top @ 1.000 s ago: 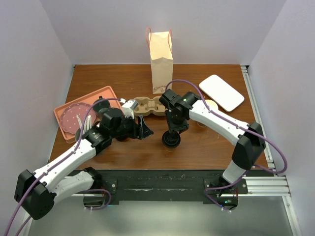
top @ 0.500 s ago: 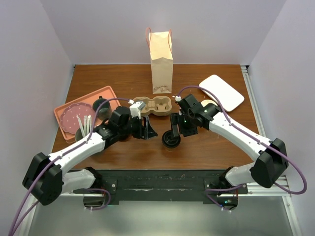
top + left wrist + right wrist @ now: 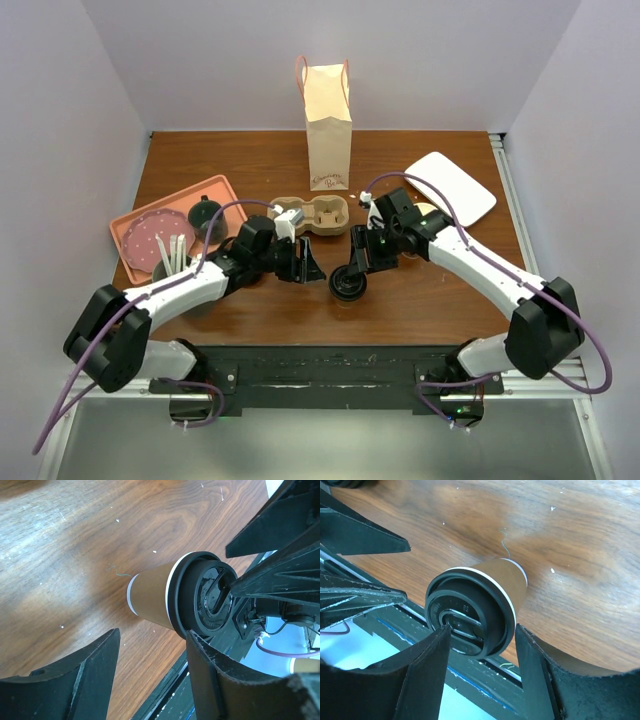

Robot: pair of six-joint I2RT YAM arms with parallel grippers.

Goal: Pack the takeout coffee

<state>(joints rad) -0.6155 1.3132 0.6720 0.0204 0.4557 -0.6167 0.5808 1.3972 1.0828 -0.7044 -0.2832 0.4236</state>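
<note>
On the table (image 3: 420,300), at six o'clock of the cardboard carrier (image 3: 315,217), the takeout coffee (image 3: 348,286) stands upright. The left gripper (image 3: 305,265) has slid in to its ten o'clock, and the right gripper (image 3: 358,255) stays at one o'clock. In the left wrist view, the jaws are spread and the cup lies ahead, ungripped. In the right wrist view, the jaws are spread beside the cup's top. A grip on the cup looks likely.
</note>
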